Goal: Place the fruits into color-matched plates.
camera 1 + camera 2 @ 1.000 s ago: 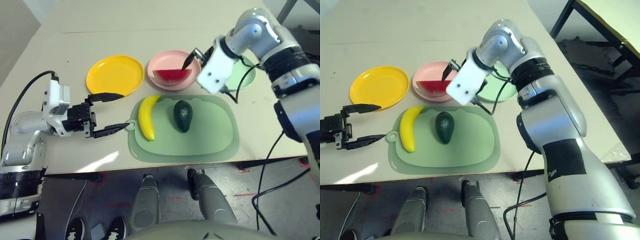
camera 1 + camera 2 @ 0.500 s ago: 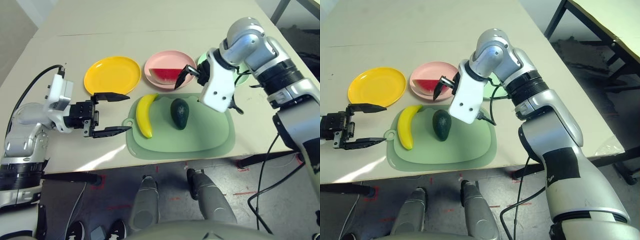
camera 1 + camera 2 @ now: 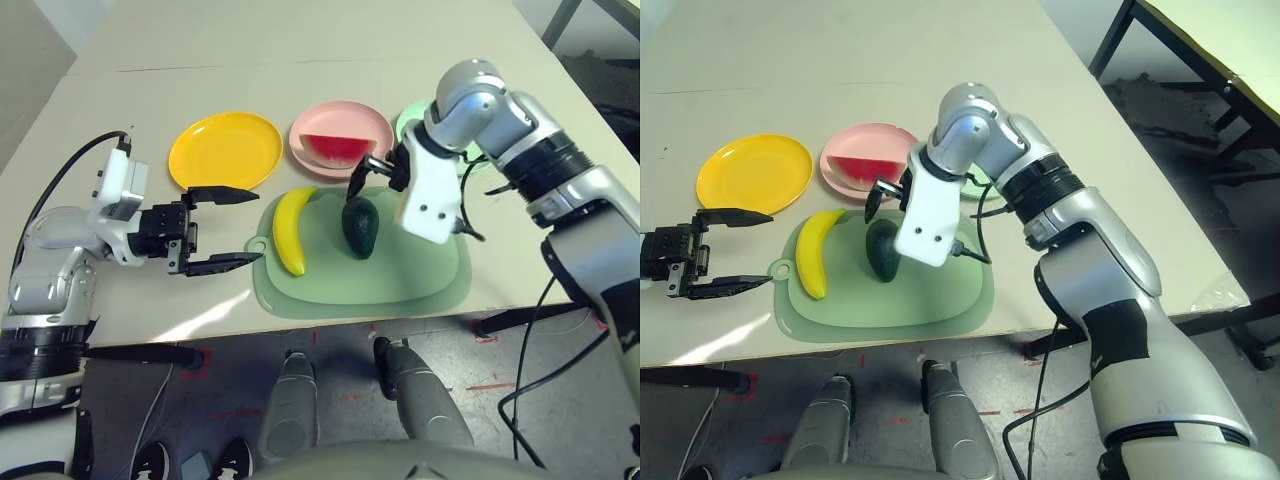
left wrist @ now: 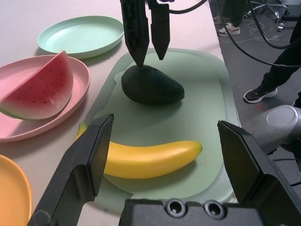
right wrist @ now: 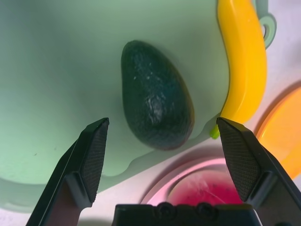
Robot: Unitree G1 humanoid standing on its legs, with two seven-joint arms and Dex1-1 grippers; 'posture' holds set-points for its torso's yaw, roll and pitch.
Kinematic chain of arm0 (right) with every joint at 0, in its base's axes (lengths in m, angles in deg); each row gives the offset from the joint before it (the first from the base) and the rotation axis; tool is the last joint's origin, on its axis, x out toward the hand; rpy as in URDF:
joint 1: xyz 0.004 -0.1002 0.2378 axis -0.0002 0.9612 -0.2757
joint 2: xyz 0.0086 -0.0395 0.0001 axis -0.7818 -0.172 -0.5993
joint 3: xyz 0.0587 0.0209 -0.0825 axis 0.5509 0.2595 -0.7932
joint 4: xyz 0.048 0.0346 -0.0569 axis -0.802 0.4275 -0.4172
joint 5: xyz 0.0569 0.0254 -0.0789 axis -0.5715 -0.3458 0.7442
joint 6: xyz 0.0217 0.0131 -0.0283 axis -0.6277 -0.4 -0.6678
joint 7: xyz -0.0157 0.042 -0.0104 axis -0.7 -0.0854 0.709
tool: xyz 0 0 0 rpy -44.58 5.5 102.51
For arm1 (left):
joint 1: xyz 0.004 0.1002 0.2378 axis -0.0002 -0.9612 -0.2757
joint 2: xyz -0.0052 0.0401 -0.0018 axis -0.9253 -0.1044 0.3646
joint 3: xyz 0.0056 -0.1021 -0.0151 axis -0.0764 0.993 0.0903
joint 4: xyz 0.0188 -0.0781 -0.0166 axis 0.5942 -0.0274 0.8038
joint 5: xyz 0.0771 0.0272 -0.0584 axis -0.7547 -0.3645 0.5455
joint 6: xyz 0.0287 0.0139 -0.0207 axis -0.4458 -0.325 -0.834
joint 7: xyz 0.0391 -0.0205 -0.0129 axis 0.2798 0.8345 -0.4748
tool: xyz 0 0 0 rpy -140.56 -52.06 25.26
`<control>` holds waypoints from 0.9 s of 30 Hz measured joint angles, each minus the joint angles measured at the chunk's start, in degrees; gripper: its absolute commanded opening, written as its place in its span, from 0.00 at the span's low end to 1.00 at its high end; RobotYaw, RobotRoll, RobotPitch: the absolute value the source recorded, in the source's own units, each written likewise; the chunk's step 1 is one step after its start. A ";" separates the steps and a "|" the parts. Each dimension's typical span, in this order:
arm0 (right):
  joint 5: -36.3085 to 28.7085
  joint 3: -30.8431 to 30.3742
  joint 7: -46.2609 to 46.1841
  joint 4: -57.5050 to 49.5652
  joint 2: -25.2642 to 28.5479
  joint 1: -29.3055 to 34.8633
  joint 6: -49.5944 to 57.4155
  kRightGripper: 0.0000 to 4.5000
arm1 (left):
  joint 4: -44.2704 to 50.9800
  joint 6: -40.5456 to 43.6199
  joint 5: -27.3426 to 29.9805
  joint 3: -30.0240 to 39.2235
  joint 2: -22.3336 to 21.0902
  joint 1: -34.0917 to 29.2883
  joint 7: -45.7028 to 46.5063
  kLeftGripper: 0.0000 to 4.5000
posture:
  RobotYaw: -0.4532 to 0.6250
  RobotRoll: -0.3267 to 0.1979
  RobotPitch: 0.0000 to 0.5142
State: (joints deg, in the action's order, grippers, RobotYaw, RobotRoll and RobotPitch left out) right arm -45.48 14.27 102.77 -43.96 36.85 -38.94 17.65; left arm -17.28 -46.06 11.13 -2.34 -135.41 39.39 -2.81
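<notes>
The red watermelon wedge (image 3: 335,150) lies in the pink plate (image 3: 340,127). The yellow plate (image 3: 227,150) beside it holds nothing. My right arm hides part of the mint green plate (image 4: 80,35). On the pale green mat (image 3: 400,275) lie the yellow banana (image 3: 290,230) and the dark green avocado (image 3: 359,228). My right gripper (image 3: 368,180) hangs open just over the avocado's far end, and its fingers (image 5: 94,150) straddle the avocado (image 5: 155,113) without touching it. To the left of the mat my left gripper (image 3: 222,227) stands open, facing the banana (image 4: 146,157), with nothing in it.
The mat reaches close to the table's front edge (image 3: 300,335). Bare tabletop lies behind the plates and left of the yellow plate. A black cable (image 3: 60,180) loops behind my left arm. A person's legs and shoes (image 4: 263,89) stand beyond the table's right side.
My right gripper has come back from over the pink plate, leaving the watermelon there, and down towards the avocado. The left gripper stays open beside the mat.
</notes>
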 measured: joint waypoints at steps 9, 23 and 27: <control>2.59 -0.02 -2.08 4.11 -2.78 -0.03 -0.73 0.99 | 0.48 0.51 0.23 0.18 -0.44 -0.78 0.01 1.00 | 0.47 0.62 0.47; 7.88 -0.25 -5.55 12.71 -4.93 -1.28 -4.46 0.99 | 2.00 0.70 0.81 0.30 -0.85 -1.62 0.51 1.00 | 0.48 0.62 0.48; 8.92 -0.25 -6.33 14.16 -6.02 -1.67 -4.82 0.99 | 2.00 0.70 0.81 0.32 -1.01 -1.62 0.51 1.00 | 0.48 0.62 0.48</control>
State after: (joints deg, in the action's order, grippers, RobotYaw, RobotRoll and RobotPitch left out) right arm -36.56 14.01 96.44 -29.80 30.83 -40.61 12.84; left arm -15.28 -45.36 11.93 -2.02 -136.42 37.78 -2.31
